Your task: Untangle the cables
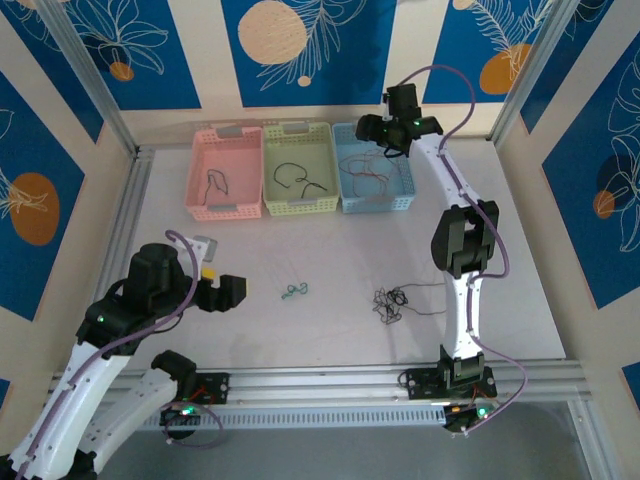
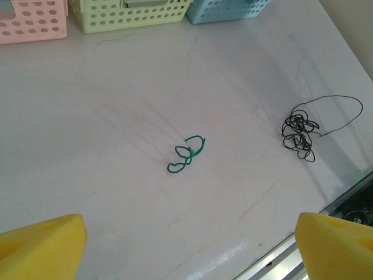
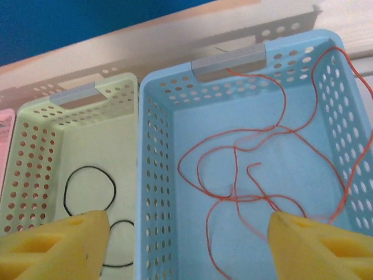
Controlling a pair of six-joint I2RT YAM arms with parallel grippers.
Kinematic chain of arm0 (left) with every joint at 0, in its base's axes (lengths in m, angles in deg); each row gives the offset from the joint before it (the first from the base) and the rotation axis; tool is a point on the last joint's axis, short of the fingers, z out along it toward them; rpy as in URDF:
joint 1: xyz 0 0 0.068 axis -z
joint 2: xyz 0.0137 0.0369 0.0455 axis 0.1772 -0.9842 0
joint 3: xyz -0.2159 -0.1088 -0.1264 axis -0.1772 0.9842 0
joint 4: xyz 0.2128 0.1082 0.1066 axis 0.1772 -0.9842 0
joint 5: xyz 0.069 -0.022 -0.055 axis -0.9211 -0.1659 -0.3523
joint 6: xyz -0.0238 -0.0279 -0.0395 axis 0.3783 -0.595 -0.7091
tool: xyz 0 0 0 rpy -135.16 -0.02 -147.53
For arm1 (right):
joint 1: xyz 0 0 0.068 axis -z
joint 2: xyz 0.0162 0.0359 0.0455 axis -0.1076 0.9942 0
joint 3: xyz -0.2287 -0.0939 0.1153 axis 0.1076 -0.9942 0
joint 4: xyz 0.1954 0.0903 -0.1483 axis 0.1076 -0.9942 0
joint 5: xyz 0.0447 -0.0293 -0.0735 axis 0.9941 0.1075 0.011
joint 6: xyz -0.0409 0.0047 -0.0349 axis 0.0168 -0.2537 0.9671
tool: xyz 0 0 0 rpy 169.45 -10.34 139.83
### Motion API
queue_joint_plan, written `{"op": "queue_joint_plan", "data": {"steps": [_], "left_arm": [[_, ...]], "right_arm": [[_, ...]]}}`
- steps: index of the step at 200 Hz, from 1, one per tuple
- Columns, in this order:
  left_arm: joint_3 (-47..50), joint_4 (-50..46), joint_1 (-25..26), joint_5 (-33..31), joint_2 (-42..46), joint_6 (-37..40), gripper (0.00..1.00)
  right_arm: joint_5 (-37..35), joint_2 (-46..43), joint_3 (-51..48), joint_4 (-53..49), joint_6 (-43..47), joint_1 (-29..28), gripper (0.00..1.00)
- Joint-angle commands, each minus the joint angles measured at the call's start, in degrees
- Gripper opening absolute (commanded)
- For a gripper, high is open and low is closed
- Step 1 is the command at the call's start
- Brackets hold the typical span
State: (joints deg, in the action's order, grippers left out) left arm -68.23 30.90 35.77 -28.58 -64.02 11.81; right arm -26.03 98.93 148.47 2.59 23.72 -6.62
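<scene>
1. The cables lay in several places. A black tangle [image 2: 298, 135] and a small green strand [image 2: 186, 154] rested apart on the table [image 2: 87, 116]. A red-orange wire [image 3: 233, 197] sprawled in loose curves inside the blue basket [image 3: 157, 81]. Black loops [image 3: 87, 168] sat in the green basket [image 3: 35, 116], and another dark strand lay in the pink basket [image 1: 226, 212].
2. The left pincer [image 2: 191, 233] hung above the table near the green strand, its yellow pads spread wide with nothing between them.
3. The right pincer [image 3: 187, 224] hovered over the blue basket, likewise spread apart and empty, with the red-orange wire lying below it.
4. These wires looked very thin, light and limp, with a little spring in their curls. One pinch would likely lift a whole clump rather than free a strand.
5. Soft foam pads probably gripped such wire poorly, so a firm closure across the strand seemed needed to stop it slipping.
6. On the black tangle, the best hold appeared to be the long free loop arching out to one side, with the other pincer pinning the knotted core.
7. The green strand seemed easiest to take at its crossed middle.
</scene>
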Motion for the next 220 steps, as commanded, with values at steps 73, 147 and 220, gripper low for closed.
{"op": "queue_joint_plan", "data": {"steps": [73, 147, 220], "left_arm": [[0.7, 1.3, -0.2, 1.6, 0.4, -0.7, 0.91], [0.7, 1.5, -0.2, 2.3, 1.0, -0.7, 0.91], [0.9, 1.9, -0.2, 3.5, 1.2, -0.5, 0.91]], "right_arm": [[-1.2, -43.2, -52.7, -2.3, -12.5, -4.5, 0.64], [0.6, -58.1, -81.5, -4.8, -30.3, -14.3, 0.61], [0.5, -45.8, -81.8, 0.0, -34.1, -19.8, 0.54]]}}
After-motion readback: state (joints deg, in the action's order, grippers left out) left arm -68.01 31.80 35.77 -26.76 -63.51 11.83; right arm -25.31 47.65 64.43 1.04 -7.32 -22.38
